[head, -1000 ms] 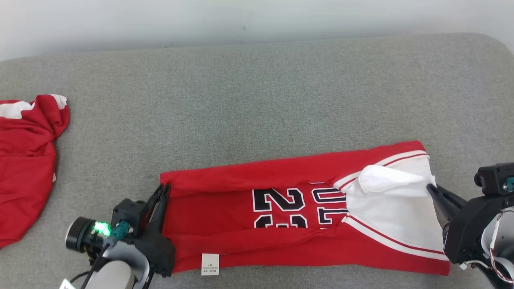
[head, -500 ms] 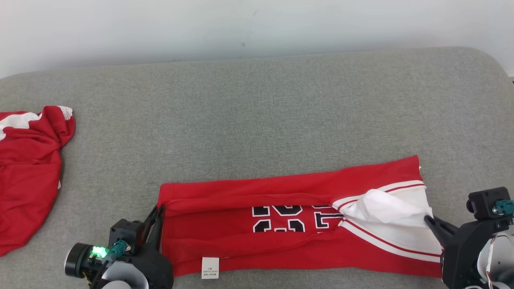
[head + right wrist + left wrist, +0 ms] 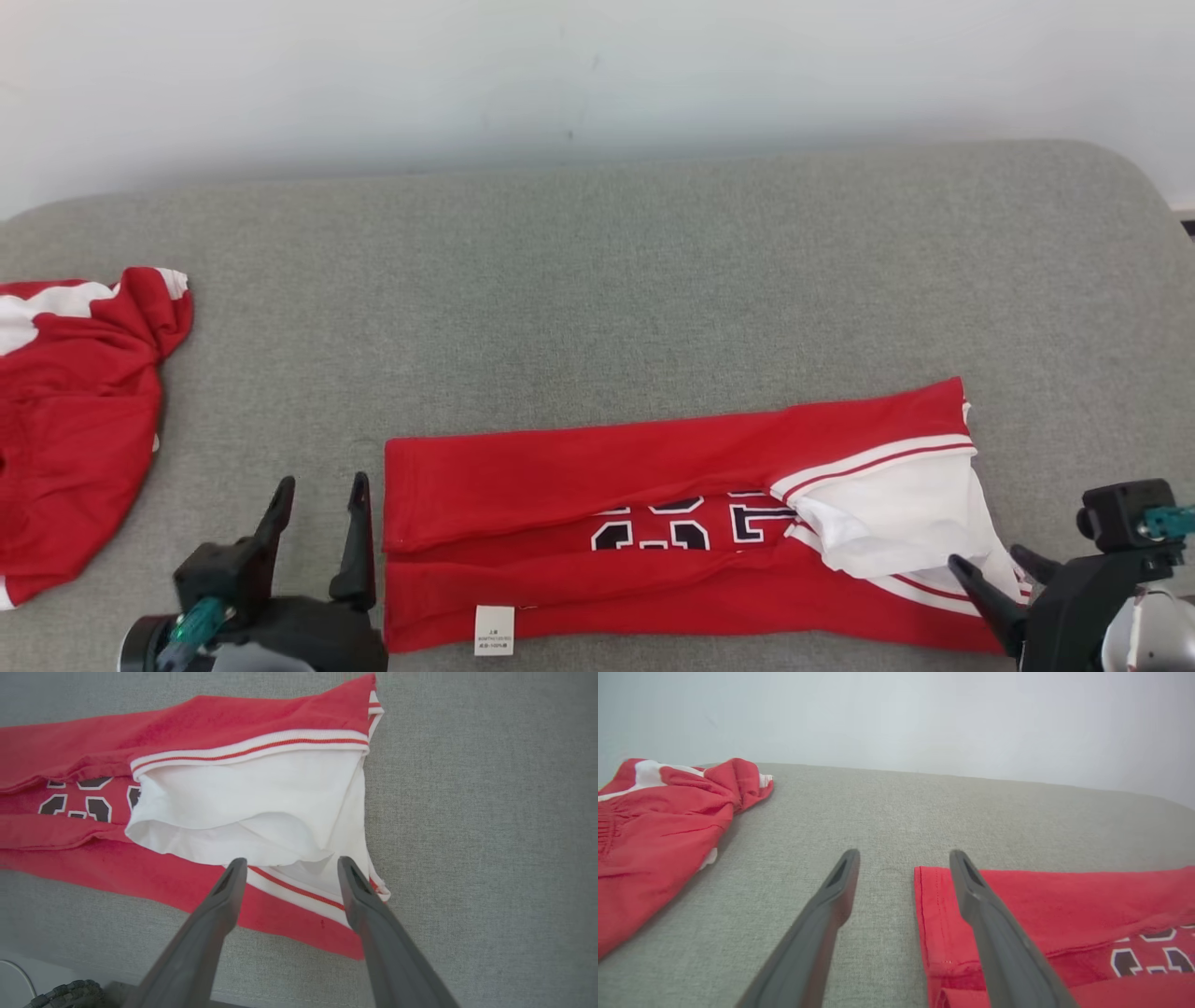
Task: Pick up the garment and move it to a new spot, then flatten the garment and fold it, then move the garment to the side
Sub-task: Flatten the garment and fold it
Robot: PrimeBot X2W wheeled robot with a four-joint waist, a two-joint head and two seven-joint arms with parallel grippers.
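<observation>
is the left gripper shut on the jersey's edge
No, the left gripper has its fingers wide apart, and the jersey lies flat.

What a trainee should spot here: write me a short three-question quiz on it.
1. True or false: the left gripper stands open beside the left end of the folded red jersey with black-and-white numbers, holding nothing.
2. Where on the grey fabric surface does the crumpled red-and-white garment lie? A) far left B) centre C) far right
3. Fill in: the right gripper, at the jersey's white end, has its jaws ____.
Key: 1 true; 2 A; 3 open.
</observation>
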